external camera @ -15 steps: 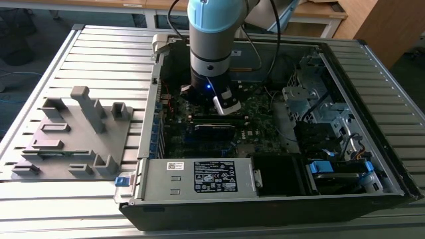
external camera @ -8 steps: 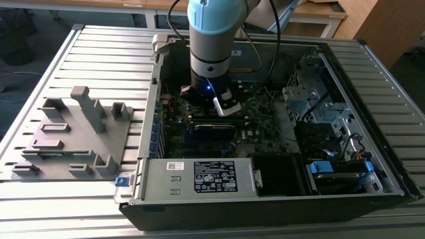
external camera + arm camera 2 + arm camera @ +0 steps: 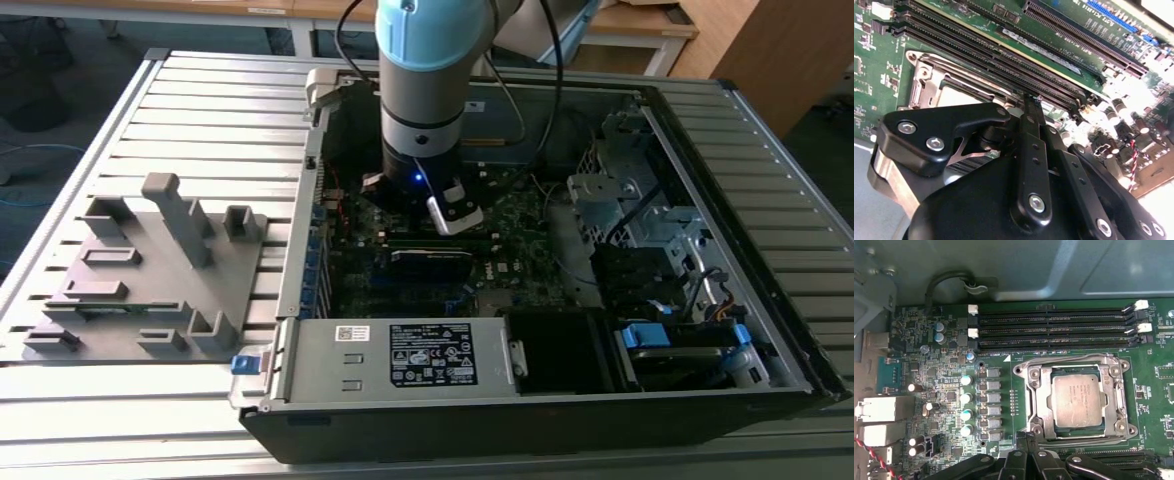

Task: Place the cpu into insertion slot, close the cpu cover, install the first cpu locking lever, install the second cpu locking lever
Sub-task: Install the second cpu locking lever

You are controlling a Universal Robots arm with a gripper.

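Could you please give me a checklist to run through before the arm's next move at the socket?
1. cpu lying flat in the insertion slot: ok.
2. cpu cover lowered around the cpu: ok.
3. locking levers latched: cannot tell.
4. gripper at the cover's edge, fingers shut, nothing seen held: ok.
5. memory strips apart from the gripper: ok.

DELL is legible on the motherboard. In the exterior view the power supply box (image 3: 320, 378) carries a black label (image 3: 434, 355) with white print, and a small white sticker (image 3: 351, 333) at its 9 o'clock. In the first wrist view the cpu (image 3: 1077, 399) face has faint lines, possibly etched text. There is a white silkscreen line (image 3: 996, 354) on the motherboard (image 3: 944, 370).
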